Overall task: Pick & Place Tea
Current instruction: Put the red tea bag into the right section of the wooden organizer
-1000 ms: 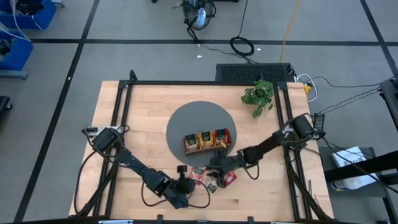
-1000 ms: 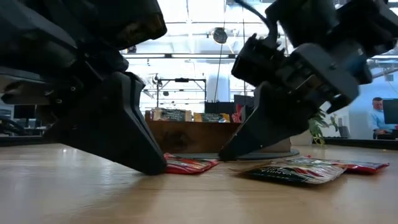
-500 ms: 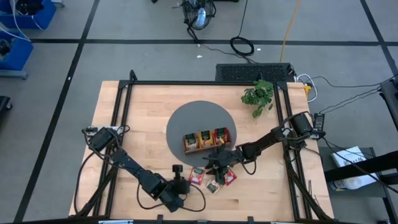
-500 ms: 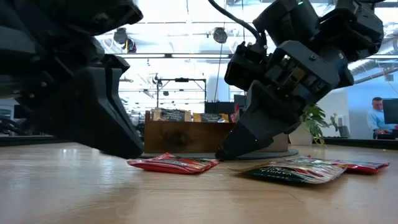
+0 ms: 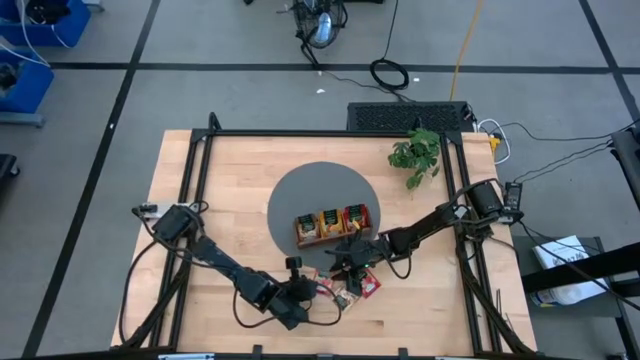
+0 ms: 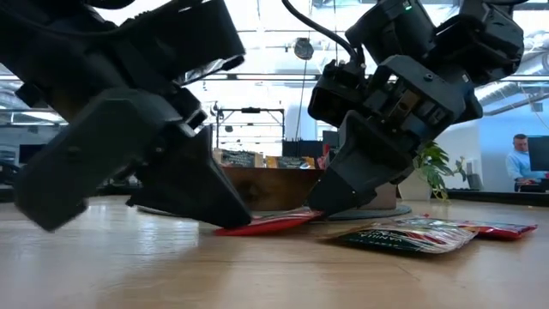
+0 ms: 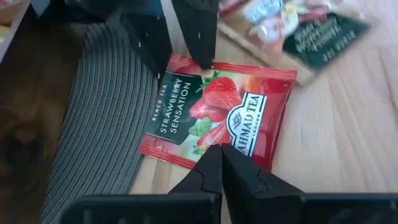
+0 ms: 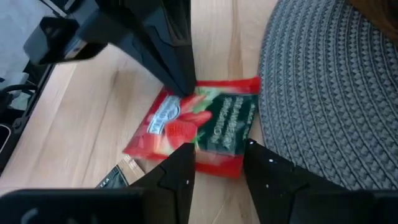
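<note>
— What's lying on the wooden desk (image 5: 220,180)?

— A strawberry tea sachet (image 7: 217,112) beside the grey round mat (image 5: 300,200). The left fingers (image 7: 219,163) are pinching shut on its edge; the right fingers (image 8: 214,163) are standing apart over it.

— And the low view?

— It's showing a person (image 6: 521,163) sitting in the room behind.

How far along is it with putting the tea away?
Partly done: sachets already stand in all three slots of the wooden tray. In hand: the left gripper, shut, presses on one edge of a red strawberry sachet beside the grey mat, with the open right gripper at its opposite edge. Left: that sachet, a dark one and another red one.
</note>
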